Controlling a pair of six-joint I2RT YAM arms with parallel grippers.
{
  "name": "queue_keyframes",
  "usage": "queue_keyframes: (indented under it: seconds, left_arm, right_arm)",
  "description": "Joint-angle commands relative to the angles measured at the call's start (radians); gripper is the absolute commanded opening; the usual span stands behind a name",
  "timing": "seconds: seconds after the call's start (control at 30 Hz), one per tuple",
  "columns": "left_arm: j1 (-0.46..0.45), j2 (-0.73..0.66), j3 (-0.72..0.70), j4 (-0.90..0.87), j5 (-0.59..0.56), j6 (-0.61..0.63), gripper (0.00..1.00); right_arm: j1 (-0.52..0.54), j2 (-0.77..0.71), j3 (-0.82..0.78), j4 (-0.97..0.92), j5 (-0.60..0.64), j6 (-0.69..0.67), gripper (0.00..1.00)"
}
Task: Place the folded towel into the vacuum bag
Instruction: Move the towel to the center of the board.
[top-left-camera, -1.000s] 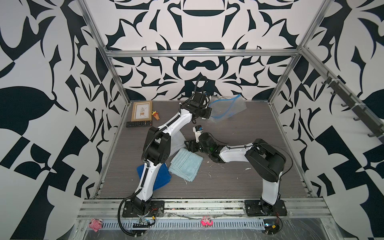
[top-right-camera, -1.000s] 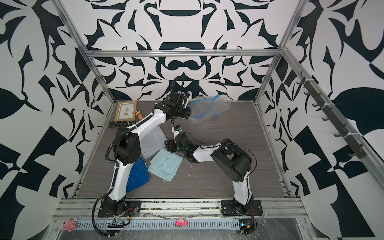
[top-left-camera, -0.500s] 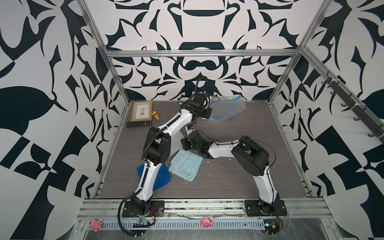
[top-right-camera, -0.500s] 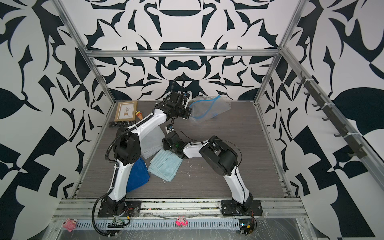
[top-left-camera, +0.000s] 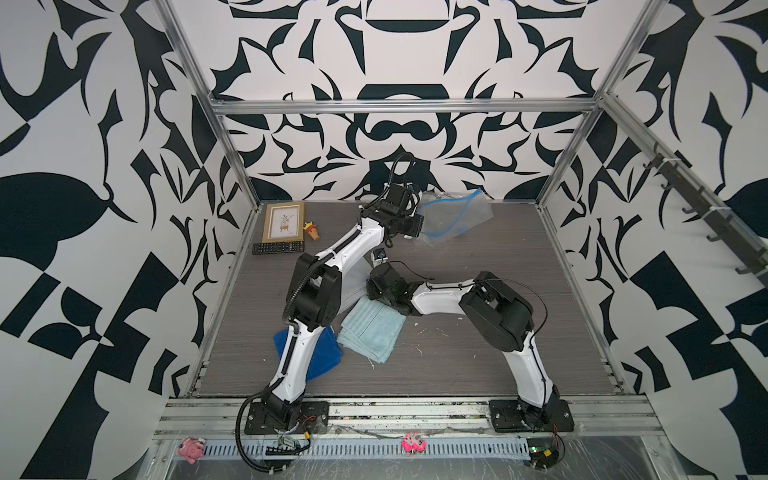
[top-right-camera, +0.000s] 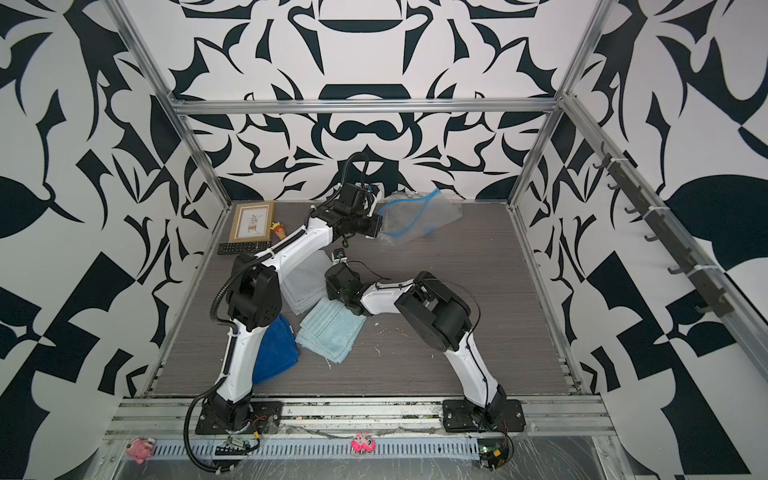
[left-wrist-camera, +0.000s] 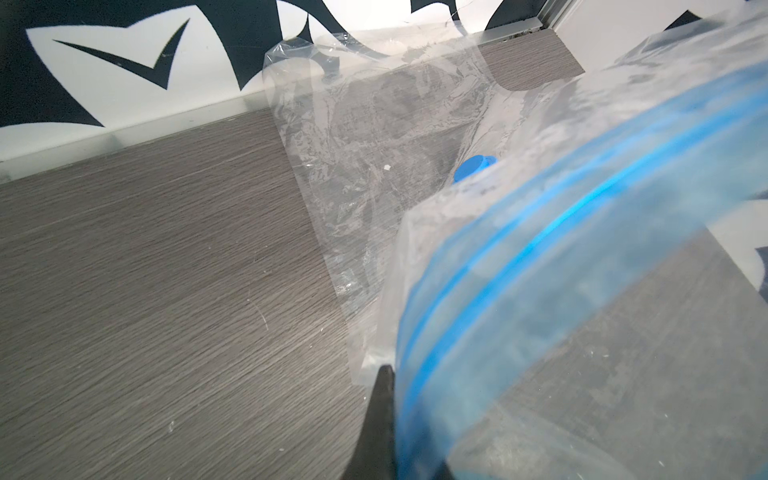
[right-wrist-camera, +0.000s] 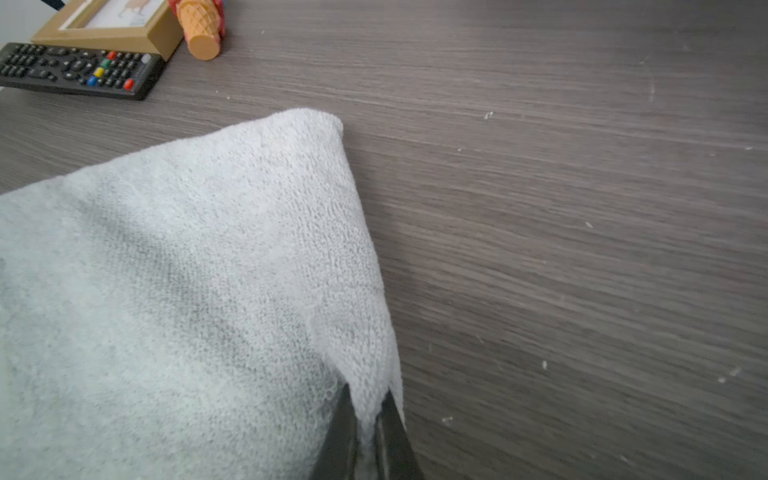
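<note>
The vacuum bag (top-left-camera: 455, 216) (top-right-camera: 419, 216), clear with a blue zip strip, is lifted at the back of the table. My left gripper (top-left-camera: 417, 226) (left-wrist-camera: 395, 436) is shut on its mouth edge. The blue valve cap (left-wrist-camera: 473, 166) shows through the plastic. A folded pale grey-white towel (top-right-camera: 305, 282) (right-wrist-camera: 208, 270) lies mid-table, partly under the left arm. My right gripper (top-right-camera: 334, 289) (right-wrist-camera: 368, 411) is shut on that towel's edge, with cloth pinched between the two fingers.
A light blue folded towel (top-left-camera: 372, 328) and a dark blue one (top-left-camera: 320, 353) lie in front of the white towel. At the back left stand a picture frame (top-left-camera: 284, 221), a remote (top-left-camera: 277, 248) and a small cone toy (top-left-camera: 312, 230).
My right arm has reached left to the pale towel and its jaws have closed on the towel's edge. The left gripper has kept the bag in place.
</note>
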Motion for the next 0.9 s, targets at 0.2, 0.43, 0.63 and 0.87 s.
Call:
queue_keyframes:
  seconds: [0.2,0.43,0.63,0.87]
  left_arm:
    - [0.006,-0.013,-0.002,0.006,-0.016,-0.022,0.00]
    - [0.006,-0.037,-0.014,0.003,-0.073,-0.027,0.00]
    - [0.004,-0.052,-0.012,0.014,-0.115,-0.044,0.00]
    - [0.005,-0.106,-0.058,0.087,-0.174,-0.050,0.00]
  right_arm:
    - [-0.116,-0.049,-0.068,-0.101,0.078,0.119,0.09]
    - [-0.160,-0.135,-0.181,-0.106,0.046,0.094,0.09]
    - [-0.161,-0.246,-0.304,-0.204,-0.009,0.070,0.09]
    - [-0.207,-0.423,-0.479,-0.303,-0.011,0.158,0.09]
